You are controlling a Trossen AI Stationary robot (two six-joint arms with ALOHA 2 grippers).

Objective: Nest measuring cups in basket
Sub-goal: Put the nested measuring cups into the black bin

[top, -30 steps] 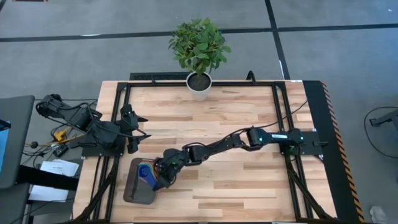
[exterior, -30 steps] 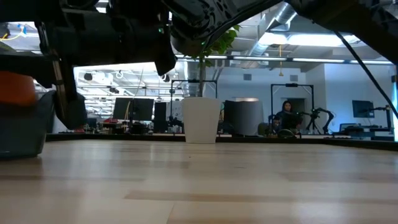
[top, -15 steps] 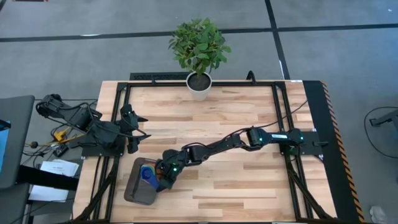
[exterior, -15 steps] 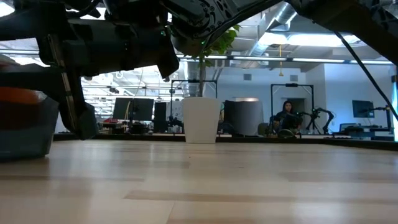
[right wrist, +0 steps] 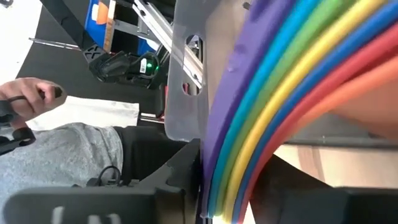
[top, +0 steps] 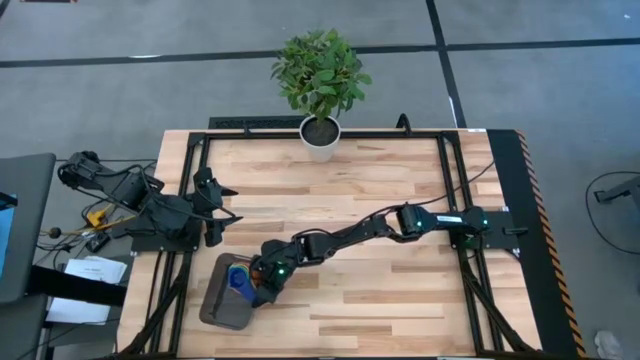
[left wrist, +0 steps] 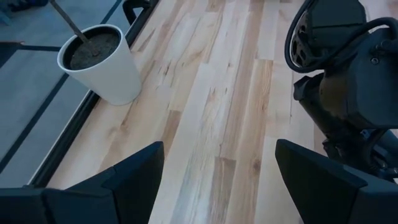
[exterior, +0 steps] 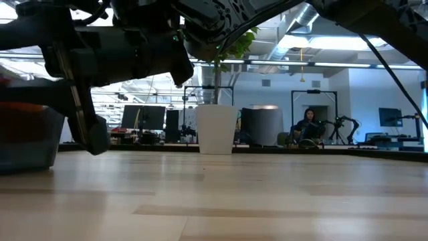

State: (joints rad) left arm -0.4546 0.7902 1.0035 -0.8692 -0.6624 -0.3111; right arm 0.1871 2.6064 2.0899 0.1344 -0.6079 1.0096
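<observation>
Reaching right pincer [top: 262,290] over basket [top: 214,306], nested measuring cups [top: 238,281] inside

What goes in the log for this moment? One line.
right tool: at basket, nested cups between fingers | left tool: open, parked left side

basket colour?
Dark grey basket, clearest in the high view, at the table's near-left corner.

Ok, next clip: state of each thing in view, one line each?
measuring cups: nested in one stack, inside the basket.
basket: flat on the table's front left, holding the stack.
right gripper: at the stack over the basket.
left gripper: open, empty, parked at the table's left.
plant pot: upright, back edge.
</observation>
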